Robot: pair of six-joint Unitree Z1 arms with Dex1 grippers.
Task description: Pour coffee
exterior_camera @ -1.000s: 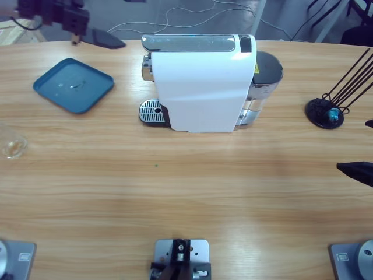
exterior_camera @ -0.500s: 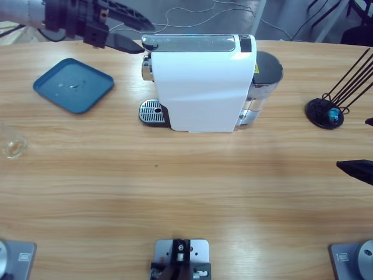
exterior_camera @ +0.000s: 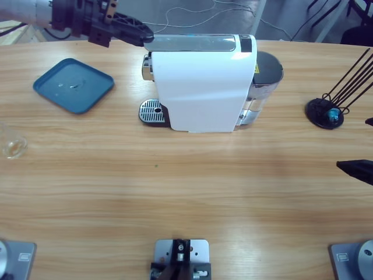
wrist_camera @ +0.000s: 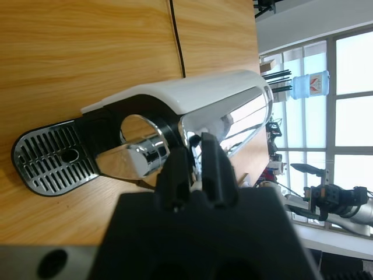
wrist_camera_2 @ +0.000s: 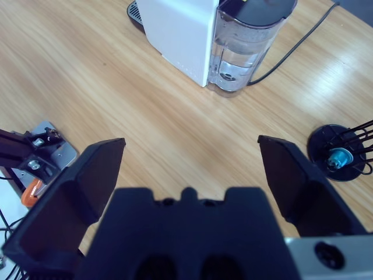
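Note:
An empty clear tumbler (exterior_camera: 12, 145) stands at the table's left edge, far from both grippers. My left gripper (exterior_camera: 143, 35) comes in from the upper left, shut, with its tips against the front end of the silver lever (exterior_camera: 192, 42) on top of the white coffee machine (exterior_camera: 204, 87). In the left wrist view the left gripper (wrist_camera: 195, 153) touches that lever above the spout (wrist_camera: 137, 160) and the drip grate (wrist_camera: 49, 154). My right gripper (wrist_camera_2: 189, 146) hangs open with nothing in it, high over the table's right side.
A blue tray (exterior_camera: 73, 84) lies left of the machine. The water tank (wrist_camera_2: 245, 46) stands at the machine's back, its black cable running off the table. A black capsule rack (exterior_camera: 325, 112) with thin rods stands at the far right. Bare wood spreads in front of the machine.
The left arm came in from the top left corner to the machine's top. Its jaws, spread half a second ago, have closed at the lever's end. The right arm has not moved.

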